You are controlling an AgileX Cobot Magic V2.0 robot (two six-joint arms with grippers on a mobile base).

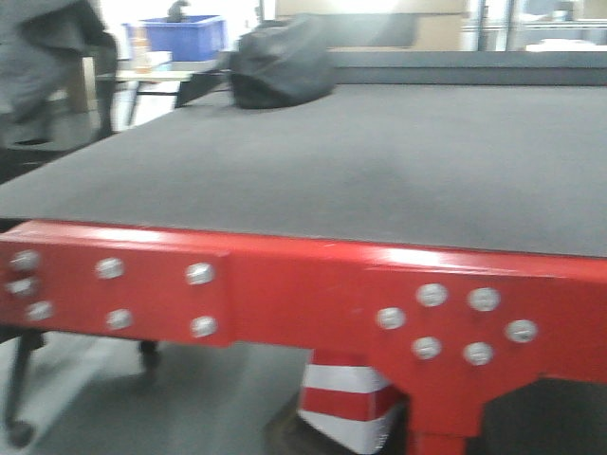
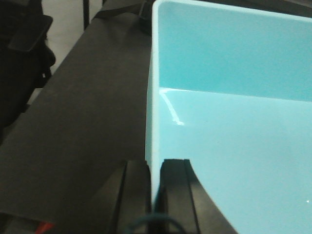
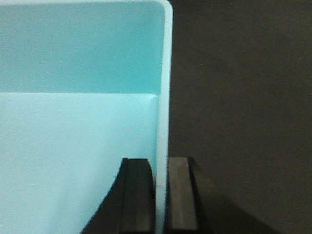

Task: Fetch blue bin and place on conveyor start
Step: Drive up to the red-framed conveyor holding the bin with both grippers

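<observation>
The pale turquoise rectangular plastic bin [image 2: 234, 97] is gripped by two opposite walls. The left gripper [image 2: 155, 192] has its black jaws narrowed onto one thin wall, one jaw inside and one outside, and the right gripper [image 3: 162, 192] clamps the other wall the same way. A dark grey textured belt [image 2: 87, 126] lies beside the bin; whether they touch cannot be told. In the front view, a glossy red metal frame [image 1: 285, 275] with silver bolts [image 1: 432, 296] edges the belt, and a dark bag [image 1: 280, 62] sits at its far end.

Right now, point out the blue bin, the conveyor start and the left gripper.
blue bin [image 2: 234, 146]: left wrist view, bare inside floor.
conveyor start [image 1: 379, 161]: front view, bare grey belt surface.
left gripper [image 2: 156, 168]: left wrist view, midway between fingertips pinching the wall.
</observation>
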